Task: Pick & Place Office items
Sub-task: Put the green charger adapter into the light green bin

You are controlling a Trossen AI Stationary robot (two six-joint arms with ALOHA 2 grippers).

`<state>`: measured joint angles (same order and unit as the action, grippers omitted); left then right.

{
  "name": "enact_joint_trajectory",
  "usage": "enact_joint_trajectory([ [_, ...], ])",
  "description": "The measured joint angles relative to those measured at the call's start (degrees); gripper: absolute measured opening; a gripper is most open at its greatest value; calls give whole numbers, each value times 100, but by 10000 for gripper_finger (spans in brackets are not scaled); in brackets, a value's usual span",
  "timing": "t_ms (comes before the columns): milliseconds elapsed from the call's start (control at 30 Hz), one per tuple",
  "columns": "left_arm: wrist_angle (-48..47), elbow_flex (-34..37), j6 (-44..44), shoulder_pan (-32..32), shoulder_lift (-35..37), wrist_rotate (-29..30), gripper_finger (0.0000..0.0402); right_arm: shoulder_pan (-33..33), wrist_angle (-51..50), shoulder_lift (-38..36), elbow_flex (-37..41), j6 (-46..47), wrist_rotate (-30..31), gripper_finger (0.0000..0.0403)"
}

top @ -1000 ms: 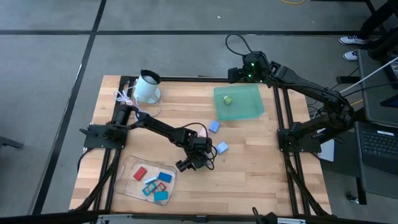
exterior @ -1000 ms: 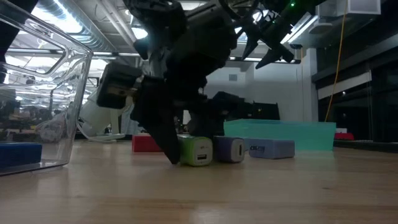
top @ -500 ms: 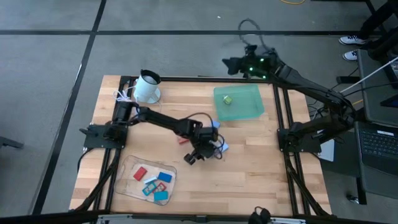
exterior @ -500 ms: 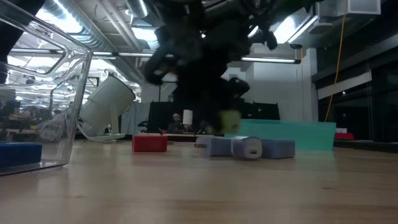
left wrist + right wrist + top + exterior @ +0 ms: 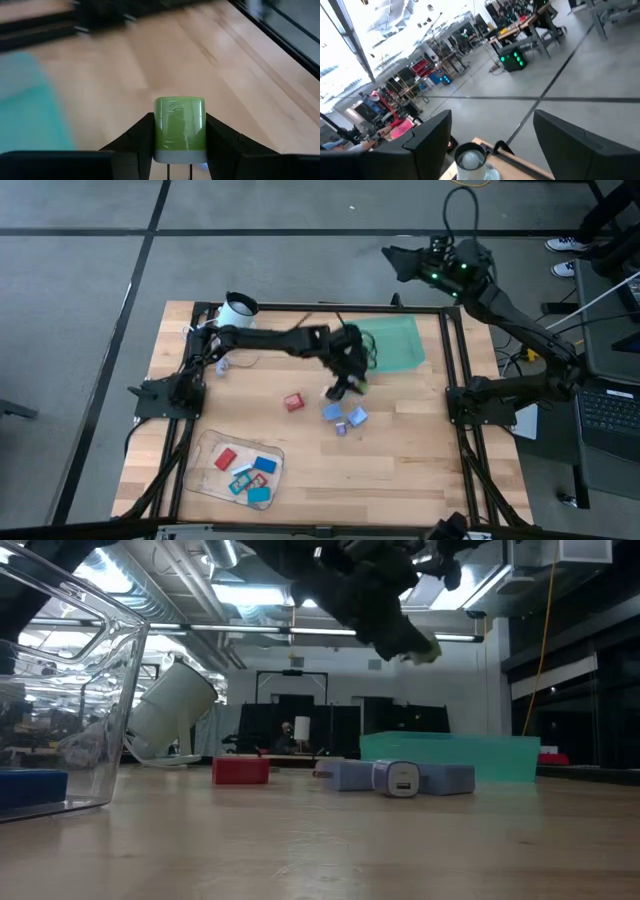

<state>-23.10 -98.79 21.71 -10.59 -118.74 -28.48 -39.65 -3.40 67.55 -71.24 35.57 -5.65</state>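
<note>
While the left gripper (image 5: 347, 385) hangs above the counter (image 5: 420, 450) just beside the teal tray (image 5: 395, 345), its fingers (image 5: 135, 140) are closed on a green block (image 5: 179, 129), lifted clear of the wood; the right gripper (image 5: 400, 258) is raised beyond the far edge, its fingers (image 5: 427, 137) spread wide and holding nothing; a red block (image 5: 293, 402) lies apart on the counter; two blue blocks (image 5: 332, 412) and a small purple one (image 5: 341, 428) sit close together; more red and blue blocks lie in the clear bin (image 5: 205, 470); a white mug (image 5: 236, 311) lies at the far left corner; no writing on any piece can be read.
</note>
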Motion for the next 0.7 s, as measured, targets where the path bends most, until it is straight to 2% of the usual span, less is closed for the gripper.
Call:
enact_joint_trajectory([
  [167, 714, -62, -614, -625, -51, 17, 128, -42, 0, -168, 0, 88, -145, 286],
  [333, 1079, -56, -742, -1130, -412, 216, 128, -42, 0, -205, 0, 144, -146, 286],
  [700, 1912, -56, -1454, -1375, -1226, 47, 130, -42, -126, -205, 0, 153, -278, 286],
])
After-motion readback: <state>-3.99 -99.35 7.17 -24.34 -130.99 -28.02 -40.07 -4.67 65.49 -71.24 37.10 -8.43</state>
